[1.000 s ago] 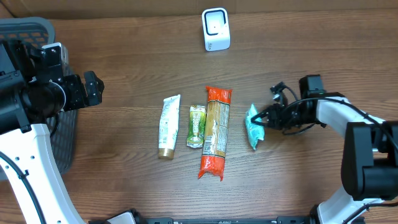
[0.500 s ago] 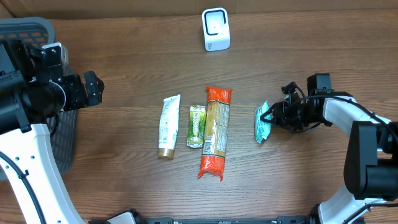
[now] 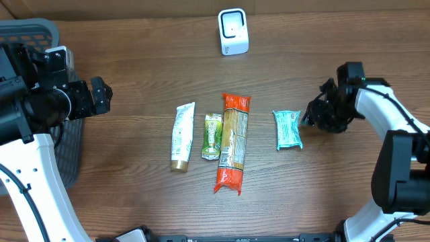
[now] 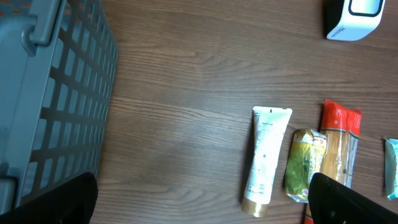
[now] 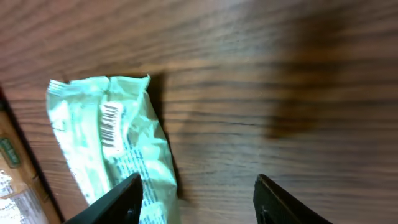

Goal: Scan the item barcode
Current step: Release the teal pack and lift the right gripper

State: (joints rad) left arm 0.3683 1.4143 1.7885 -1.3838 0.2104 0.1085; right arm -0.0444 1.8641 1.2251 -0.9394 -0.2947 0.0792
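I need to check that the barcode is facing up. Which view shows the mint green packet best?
The right wrist view: the mint green packet fills the left of the frame, its barcode facing up. Overhead shows the whole packet, too small for print. The left wrist view catches only a sliver at its right edge.

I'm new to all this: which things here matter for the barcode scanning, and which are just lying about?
In the job: mint packet, white scanner, right pincer.
Lying about: white tube, green pouch, pasta pack, grey basket.
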